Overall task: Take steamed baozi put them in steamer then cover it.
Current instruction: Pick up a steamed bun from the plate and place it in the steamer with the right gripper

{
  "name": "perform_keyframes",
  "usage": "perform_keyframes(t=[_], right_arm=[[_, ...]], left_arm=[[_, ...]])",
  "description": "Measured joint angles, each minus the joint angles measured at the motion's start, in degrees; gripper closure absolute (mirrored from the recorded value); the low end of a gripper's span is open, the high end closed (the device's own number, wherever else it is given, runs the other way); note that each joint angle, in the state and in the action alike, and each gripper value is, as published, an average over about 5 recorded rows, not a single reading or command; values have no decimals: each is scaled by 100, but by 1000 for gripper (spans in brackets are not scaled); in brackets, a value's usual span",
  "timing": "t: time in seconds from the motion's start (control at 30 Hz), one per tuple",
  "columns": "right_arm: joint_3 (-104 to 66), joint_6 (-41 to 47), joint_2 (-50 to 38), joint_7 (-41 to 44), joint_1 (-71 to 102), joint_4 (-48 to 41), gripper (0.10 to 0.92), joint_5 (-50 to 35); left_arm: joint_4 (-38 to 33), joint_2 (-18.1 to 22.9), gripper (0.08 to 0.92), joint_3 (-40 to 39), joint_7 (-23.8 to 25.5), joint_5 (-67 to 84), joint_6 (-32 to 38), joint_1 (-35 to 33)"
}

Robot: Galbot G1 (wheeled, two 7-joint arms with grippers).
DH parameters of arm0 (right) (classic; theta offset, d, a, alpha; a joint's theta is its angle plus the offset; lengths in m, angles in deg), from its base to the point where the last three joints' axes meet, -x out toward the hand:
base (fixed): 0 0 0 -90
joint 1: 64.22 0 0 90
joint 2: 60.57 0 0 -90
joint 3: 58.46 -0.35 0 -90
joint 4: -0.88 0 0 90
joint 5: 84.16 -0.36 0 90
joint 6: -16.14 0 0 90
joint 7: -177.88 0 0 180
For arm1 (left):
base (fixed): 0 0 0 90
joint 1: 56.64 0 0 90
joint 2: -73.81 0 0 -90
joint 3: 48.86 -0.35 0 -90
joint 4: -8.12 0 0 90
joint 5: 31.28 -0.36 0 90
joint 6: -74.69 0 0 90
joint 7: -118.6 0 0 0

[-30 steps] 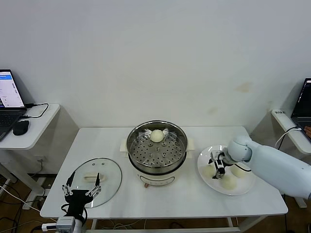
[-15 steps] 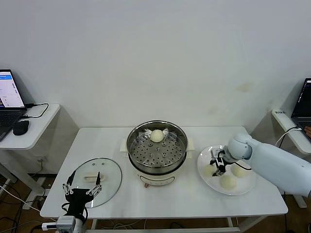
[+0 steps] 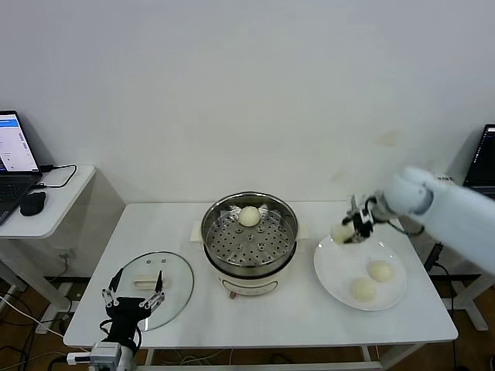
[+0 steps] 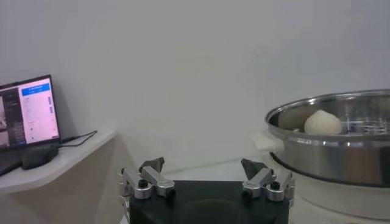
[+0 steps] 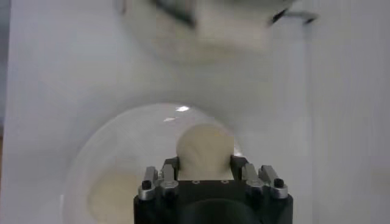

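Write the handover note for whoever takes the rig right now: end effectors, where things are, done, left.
Right end effector: shut on a baozi, raised over the white plate's near-steamer edge.
Left end effector: open, idle at the front table edge by the cover, which lies flat on the table.
Steamer: one baozi inside; two on the plate.
Done: one loaded, second lifted.
Left: place it, move two more, cover.

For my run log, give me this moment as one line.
right gripper: shut on bun, above plate | left gripper: open, parked by lid | steamer: one bun | plate: two buns
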Motion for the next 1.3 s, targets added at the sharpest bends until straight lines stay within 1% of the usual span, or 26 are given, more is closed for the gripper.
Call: perform_keyframes(t=[0.17, 0.33, 0.53, 0.7, 0.9, 1.2, 1.3], right_arm=[[365, 356, 522, -292, -574, 95, 474, -726], [567, 778, 1233, -694, -763, 16, 476, -1399], [776, 1136, 2140, -1122, -657, -272, 474, -1887], [882, 1312, 2756, -1316, -440, -601, 474, -2048], [927, 1439, 3286, -1482, -173, -997, 474, -2087], [912, 1543, 3784, -1646, 145, -1501, 473, -2027], [914, 1566, 3868, -1658, 200, -1625, 452, -1995]], left_arm=[[-4, -9, 177, 28, 0, 24, -8, 10], [-38, 38, 177, 67, -3, 25, -15, 6], [-100, 46, 177, 145, -6, 33, -1, -63], [-158, 104, 177, 164, -8, 41, 0, -66], [-154, 172, 177, 151, -9, 38, 2, -56], [-74, 183, 177, 150, -10, 42, 9, -18], [-60, 181, 177, 150, -11, 44, 12, -14]])
